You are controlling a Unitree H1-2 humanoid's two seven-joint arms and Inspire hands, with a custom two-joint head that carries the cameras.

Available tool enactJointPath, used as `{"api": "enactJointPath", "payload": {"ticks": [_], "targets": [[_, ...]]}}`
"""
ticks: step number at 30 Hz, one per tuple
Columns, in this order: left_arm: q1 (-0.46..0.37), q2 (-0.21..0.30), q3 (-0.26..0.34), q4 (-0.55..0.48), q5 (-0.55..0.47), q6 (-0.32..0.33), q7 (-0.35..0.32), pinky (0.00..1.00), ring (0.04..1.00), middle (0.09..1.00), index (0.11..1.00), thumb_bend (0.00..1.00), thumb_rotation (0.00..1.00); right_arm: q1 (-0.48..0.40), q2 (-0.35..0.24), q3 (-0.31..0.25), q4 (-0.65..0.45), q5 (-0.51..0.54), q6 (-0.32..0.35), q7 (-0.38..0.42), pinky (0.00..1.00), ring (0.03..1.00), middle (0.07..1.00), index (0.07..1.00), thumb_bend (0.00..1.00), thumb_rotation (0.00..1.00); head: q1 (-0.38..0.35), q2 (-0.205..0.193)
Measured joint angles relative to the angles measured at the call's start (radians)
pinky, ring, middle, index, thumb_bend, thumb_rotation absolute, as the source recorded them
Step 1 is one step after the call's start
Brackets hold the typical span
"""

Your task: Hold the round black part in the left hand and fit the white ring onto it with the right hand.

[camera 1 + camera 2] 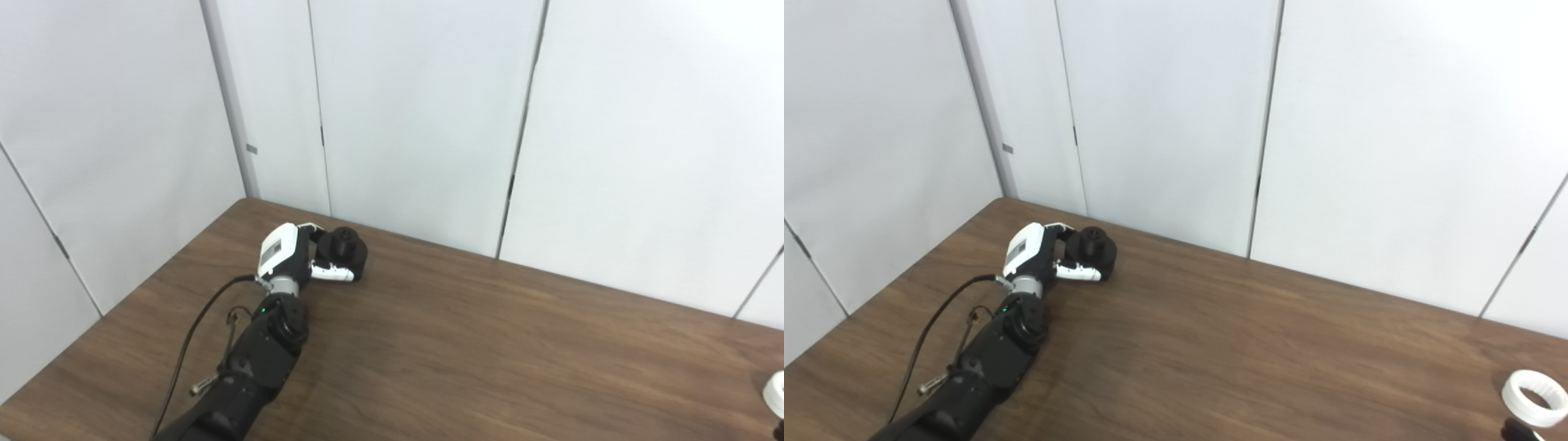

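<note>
The round black part (pixel 344 248) stands on the brown table (pixel 490 343) at the far left, near the wall. My left hand (pixel 294 254) is beside it on its left, with the thumb (pixel 332 273) across its front and the fingers curled behind it, closed around the part. The white ring (pixel 1535 398) is at the far right edge of the picture, low over or on the table. Only a small dark tip of my right hand (pixel 1516 430) shows just below the ring; I cannot tell whether it touches the ring.
White wall panels (pixel 416 122) stand close behind the table's far edge and along its left side. A black cable (pixel 196 324) hangs along my left forearm. Bare tabletop lies between the black part and the ring.
</note>
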Motion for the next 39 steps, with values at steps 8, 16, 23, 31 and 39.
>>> {"api": "enactJointPath", "payload": {"ticks": [8,16,23,31,39], "targets": [[0.121,-0.022,0.0,-0.271,-0.015,0.036,-0.074,0.75,0.821,0.745,0.482,0.52,0.05,0.0,0.001,0.016,-0.02,-0.018,0.002,-0.006,0.99,0.962,0.914,0.868,0.8,1.0,-0.044,0.017],[0.238,-0.092,-0.022,-0.55,-0.016,0.083,-0.184,0.75,0.842,0.774,0.484,0.52,0.06,0.0,0.004,0.044,-0.053,-0.035,0.006,-0.01,1.0,0.994,0.953,0.921,0.73,1.0,-0.109,0.043],[0.355,-0.123,-0.074,-0.792,-0.015,0.098,-0.306,0.79,0.861,0.79,0.484,0.52,0.06,-0.001,0.008,0.073,-0.083,-0.053,0.049,-0.028,1.0,0.999,0.96,0.937,0.57,1.0,-0.199,0.09],[0.462,-0.146,-0.157,-0.934,0.016,0.083,-0.406,0.77,0.843,0.772,0.483,0.52,0.06,-0.003,0.015,0.105,-0.111,-0.074,0.074,-0.052,1.0,0.99,0.952,0.932,0.47,1.0,-0.294,0.149],[0.545,-0.14,-0.216,-0.987,0.065,0.017,-0.459,0.75,0.814,0.749,0.482,0.52,0.05,-0.007,0.019,0.147,-0.129,-0.105,0.12,-0.076,1.0,0.974,0.928,0.905,0.53,1.0,-0.38,0.224]]}}
